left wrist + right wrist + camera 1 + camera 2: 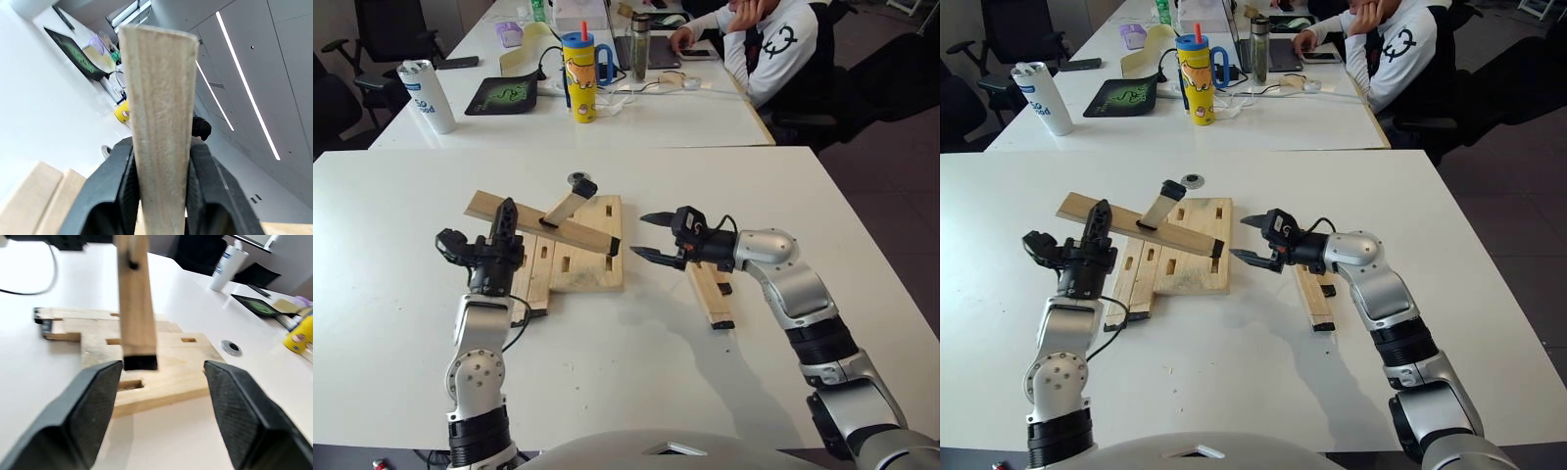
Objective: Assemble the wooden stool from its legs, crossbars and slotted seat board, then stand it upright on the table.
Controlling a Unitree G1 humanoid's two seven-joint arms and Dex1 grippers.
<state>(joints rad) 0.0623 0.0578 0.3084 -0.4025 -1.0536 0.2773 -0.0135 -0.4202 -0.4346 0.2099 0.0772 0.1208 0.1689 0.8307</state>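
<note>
While the slotted seat board lies flat near the middle of the white table, pale raw wood with small rectangular slots cut through it, the left gripper is clamped on a long leg. Its black fingers pinch both flat faces of the leg, and you can see the fine grain on that smooth, square-cut stick! The leg hangs slanted over the board, its black-capped end pointing at the right gripper. A shorter bar, also capped in black, meets the leg midway and angles off toward the far side; whether it's joined or just leaning, I can't tell. The right gripper sits just beside the board's right edge, spread wide and holding nothing, its dimpled pads stopping short of that capped end. Two more bars lie side by side on the table under the right forearm.
</note>
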